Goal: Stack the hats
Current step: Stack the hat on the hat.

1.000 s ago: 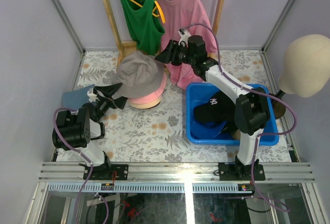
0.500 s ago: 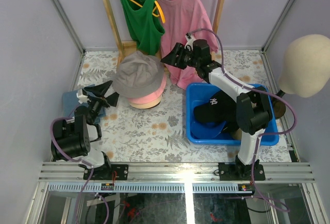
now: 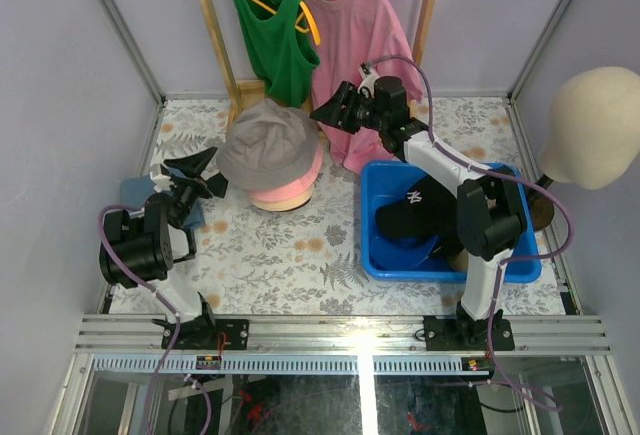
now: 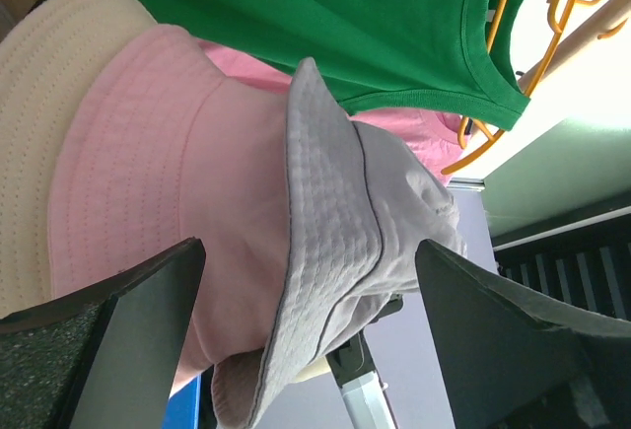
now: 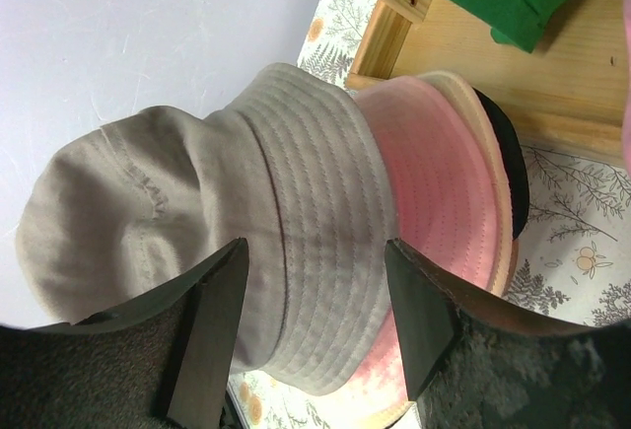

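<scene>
far left: left gripper (image 3: 203,177) spread wide on nothing, facing the stack. mid-table: soft bucket hats piled together, crumpled grey hat (image 3: 265,145) on top, pink hat (image 3: 297,187) beneath, beige brim (image 5: 480,168) and black brim (image 5: 511,173) peeking out below. just beside: right gripper (image 3: 326,112) parted, empty. right: black cap (image 3: 415,213), white logo, lying in blue bin (image 3: 378,255).
</scene>
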{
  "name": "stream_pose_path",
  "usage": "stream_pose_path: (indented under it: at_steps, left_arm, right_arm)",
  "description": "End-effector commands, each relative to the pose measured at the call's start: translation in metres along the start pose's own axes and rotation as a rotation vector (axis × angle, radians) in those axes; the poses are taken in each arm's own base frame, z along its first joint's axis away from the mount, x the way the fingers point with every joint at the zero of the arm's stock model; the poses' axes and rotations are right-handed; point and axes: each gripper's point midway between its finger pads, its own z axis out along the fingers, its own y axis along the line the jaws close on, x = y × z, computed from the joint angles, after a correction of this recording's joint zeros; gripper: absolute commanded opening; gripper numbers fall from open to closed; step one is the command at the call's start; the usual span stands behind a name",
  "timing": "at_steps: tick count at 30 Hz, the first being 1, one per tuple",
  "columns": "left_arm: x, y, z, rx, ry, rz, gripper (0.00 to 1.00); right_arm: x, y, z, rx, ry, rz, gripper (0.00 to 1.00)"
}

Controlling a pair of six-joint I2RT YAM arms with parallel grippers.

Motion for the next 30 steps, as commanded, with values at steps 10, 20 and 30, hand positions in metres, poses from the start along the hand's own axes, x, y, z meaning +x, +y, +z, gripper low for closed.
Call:
stream_pose_path:
  at_steps: [10,20,30]
  left_arm:
    - [-0.015,-0.014,0.018,0.074,0.003,0.062,0.82]
    - [-0.016,-0.01,0.03,0.073,0.025,0.069,0.7]
    - [-0.011,-0.008,0.038,0.075,0.044,0.071,0.49]
  right_arm:
    - [0.001,-0.009,0.018,-0.052,0.008,0.036,0.65]
    - [0.002,-0.009,0.028,-0.122,0.009,0.104,0.65]
    - [0.003,-0.007,0.03,-0.179,0.029,0.168,0.64]
